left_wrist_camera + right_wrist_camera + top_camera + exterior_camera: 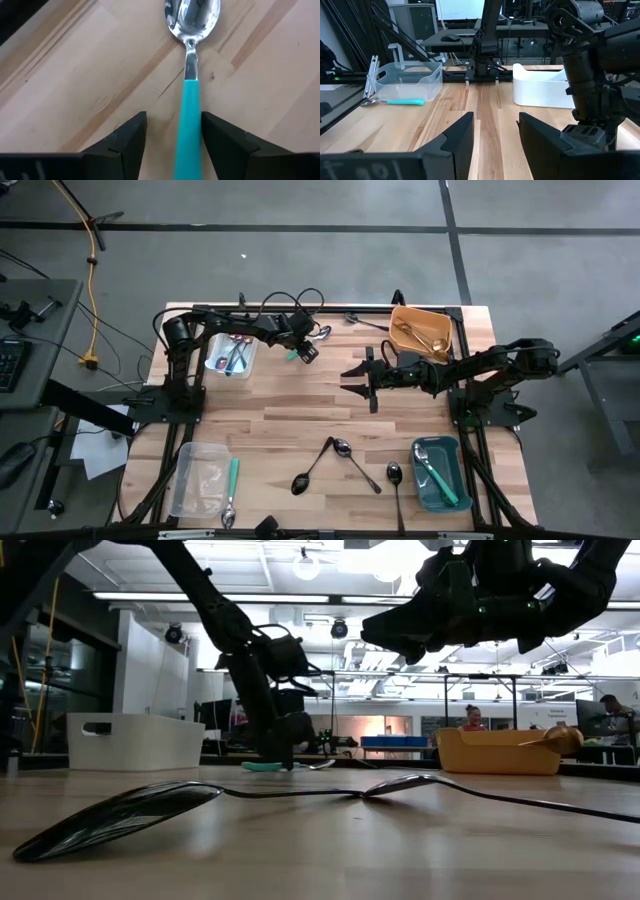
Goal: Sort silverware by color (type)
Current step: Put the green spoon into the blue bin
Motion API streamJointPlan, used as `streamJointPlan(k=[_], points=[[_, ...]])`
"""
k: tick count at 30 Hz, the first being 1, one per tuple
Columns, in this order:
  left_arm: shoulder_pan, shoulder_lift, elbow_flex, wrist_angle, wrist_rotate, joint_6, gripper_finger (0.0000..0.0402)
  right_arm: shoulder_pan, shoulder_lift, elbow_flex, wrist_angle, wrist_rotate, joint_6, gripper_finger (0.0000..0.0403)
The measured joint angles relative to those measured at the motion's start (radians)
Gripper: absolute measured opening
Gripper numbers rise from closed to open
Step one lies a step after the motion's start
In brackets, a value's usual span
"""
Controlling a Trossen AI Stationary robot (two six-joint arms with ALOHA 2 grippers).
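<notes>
A robotics lab — ceiling strip lights [300, 597], floor cables [92, 270], desks with monitors [465, 9].

Teal-handled spoon [189, 75] bowl cut off by frame edge.

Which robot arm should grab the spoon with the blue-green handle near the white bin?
Probably the left. The left gripper sits low with open fingers either side of the teal-handled spoon. The right gripper hangs open above mid-table, apart from it.
</notes>
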Motion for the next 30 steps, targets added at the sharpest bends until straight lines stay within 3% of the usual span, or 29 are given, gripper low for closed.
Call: streamJointPlan(k=[3,8,13,17,25,30], points=[[-0.002,0.002,0.0,-0.02,-0.02,-0.001,0.0149,0.0,0.0,0.0,0.0,0.0,0.0,0.0151],[-0.003,-0.009,-0.001,-0.05,-0.056,0.021,0.0039,0.0,0.0,0.0,-0.001,0.0,0.0,0.0151],[-0.007,-0.091,-0.014,-0.083,-0.098,0.049,0.004,0.0,0.0,0.0,-0.017,0.0,0.0,0.0151],[-0.038,-0.229,-0.055,-0.03,-0.125,0.064,0.004,0.0,0.0,0.0,-0.029,0.0,-0.003,0.0151],[-0.178,-0.576,-0.391,0.35,-0.106,0.053,0.004,0.0,0.0,0.0,-0.028,0.0,-0.003,0.0151],[-0.319,-0.767,-0.644,0.725,-0.084,0.011,0.004,0.0,0.0,0.0,-0.021,0.0,0.0,0.0151]])
